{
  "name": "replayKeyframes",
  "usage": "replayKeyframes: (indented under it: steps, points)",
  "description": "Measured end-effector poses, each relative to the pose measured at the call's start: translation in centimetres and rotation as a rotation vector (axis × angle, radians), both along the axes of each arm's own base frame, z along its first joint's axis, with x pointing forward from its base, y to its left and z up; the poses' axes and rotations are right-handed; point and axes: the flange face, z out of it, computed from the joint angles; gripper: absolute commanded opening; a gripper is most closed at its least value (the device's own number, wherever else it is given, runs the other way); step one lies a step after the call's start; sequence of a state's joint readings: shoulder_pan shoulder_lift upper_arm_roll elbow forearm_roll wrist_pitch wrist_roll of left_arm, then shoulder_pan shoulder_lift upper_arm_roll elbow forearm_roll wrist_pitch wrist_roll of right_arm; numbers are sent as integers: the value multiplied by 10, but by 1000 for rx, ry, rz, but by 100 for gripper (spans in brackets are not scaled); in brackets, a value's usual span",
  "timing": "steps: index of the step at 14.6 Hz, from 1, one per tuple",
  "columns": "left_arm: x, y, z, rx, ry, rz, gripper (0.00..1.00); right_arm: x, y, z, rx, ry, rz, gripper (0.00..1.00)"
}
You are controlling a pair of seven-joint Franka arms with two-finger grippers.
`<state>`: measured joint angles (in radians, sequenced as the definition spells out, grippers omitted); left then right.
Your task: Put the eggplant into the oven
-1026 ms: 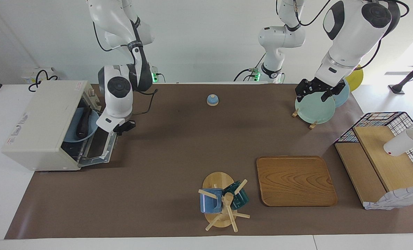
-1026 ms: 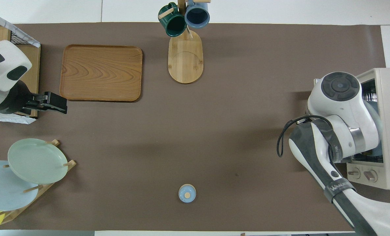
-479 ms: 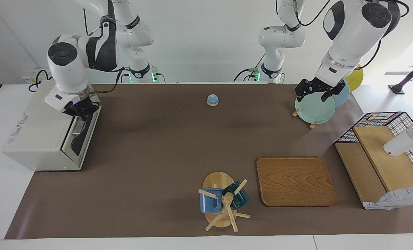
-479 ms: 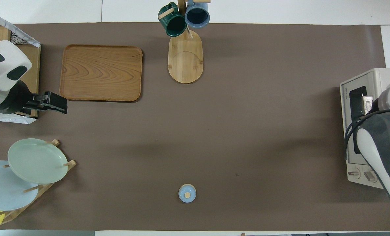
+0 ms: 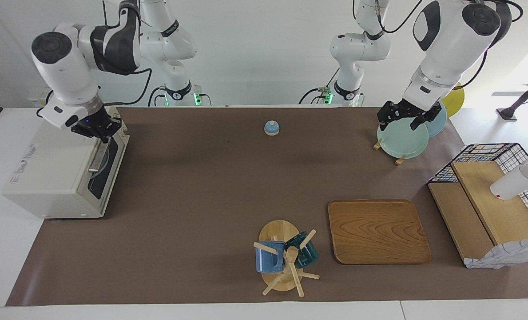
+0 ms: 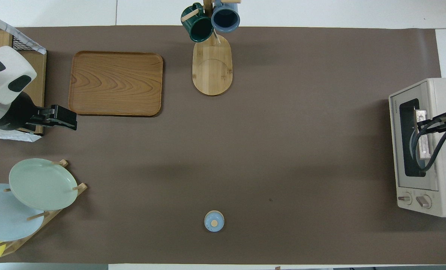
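In the facing view, the oven (image 5: pixel 64 171) stands at the right arm's end of the table, and its dark glass door is closed. The right gripper (image 5: pixel 98 129) is over the top edge of this door, just above the metal bar handle (image 5: pixel 97 156). Its fingers are brought together and they hold nothing. Through the glass only a pale blue curve can be seen; the eggplant itself cannot be made out, so I cannot tell from here where it lies. Well apart from the oven, toward the left arm's end of the table, the left gripper (image 5: pixel 406 116) hangs over the green plate (image 5: pixel 401 141) that leans in a wooden rack. Its fingers are spread wide and hold nothing. This arm waits. A small blue lid (image 5: pixel 271 128) lies between the oven and the plate rack.

In the overhead view, the oven (image 6: pixel 425 146) shows its closed door and two knobs. The right gripper is at the right edge, its black fingers and cables over the door are visible. The eggplant cannot be seen here either. The left gripper (image 6: pixel 59 117) is wide and empty, well apart from the oven, just beside the wooden tray (image 6: pixel 116 83). The mug stand (image 6: pixel 212 63) is between the tray and the oven.
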<state>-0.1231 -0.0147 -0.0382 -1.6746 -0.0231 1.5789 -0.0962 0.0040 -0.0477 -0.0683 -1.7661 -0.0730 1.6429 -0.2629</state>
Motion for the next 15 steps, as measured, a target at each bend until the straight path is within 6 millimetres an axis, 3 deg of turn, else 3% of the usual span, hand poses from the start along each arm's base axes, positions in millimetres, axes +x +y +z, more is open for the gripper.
replayKeyframes:
  steps: [1, 2, 3, 6, 15]
  points:
    - [0, 0, 0, 0, 0, 0, 100, 1, 7, 1, 4, 1, -4, 25]
    - [0, 0, 0, 0, 0, 0, 100, 2, 13, -2, 3, 7, -11, 38]
    - [0, 0, 0, 0, 0, 0, 100, 3, 15, -5, 3, 14, -17, 99]
    - [0, 0, 0, 0, 0, 0, 100, 5, 15, -10, 3, 23, -30, 100]
    - [0, 0, 0, 0, 0, 0, 100, 13, 9, -1, -2, 40, -99, 100]
